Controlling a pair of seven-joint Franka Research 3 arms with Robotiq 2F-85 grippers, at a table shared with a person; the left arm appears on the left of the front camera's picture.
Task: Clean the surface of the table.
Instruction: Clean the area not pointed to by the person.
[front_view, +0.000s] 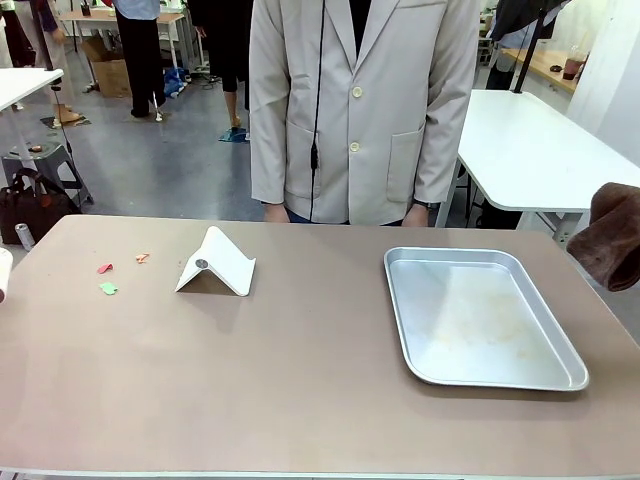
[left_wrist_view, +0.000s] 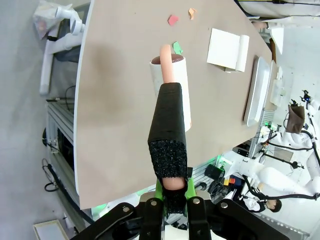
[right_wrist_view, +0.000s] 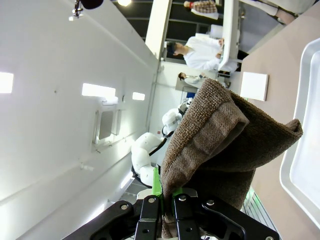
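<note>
Clamping a lint roller (left_wrist_view: 169, 125) in my left gripper (left_wrist_view: 172, 192), a brown cloth (right_wrist_view: 220, 135) in my right gripper (right_wrist_view: 167, 192); scraps (front_view: 108, 288) dot the bench (front_view: 300, 370).

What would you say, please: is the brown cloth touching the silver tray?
Apart: the front view shows bare table between cloth and tray.

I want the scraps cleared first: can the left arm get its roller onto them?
Probably yes: the left tool, shut on the pink-handled white lint roller, hangs near the small red, orange and green scraps, with only bare taupe-brown table between.
</note>
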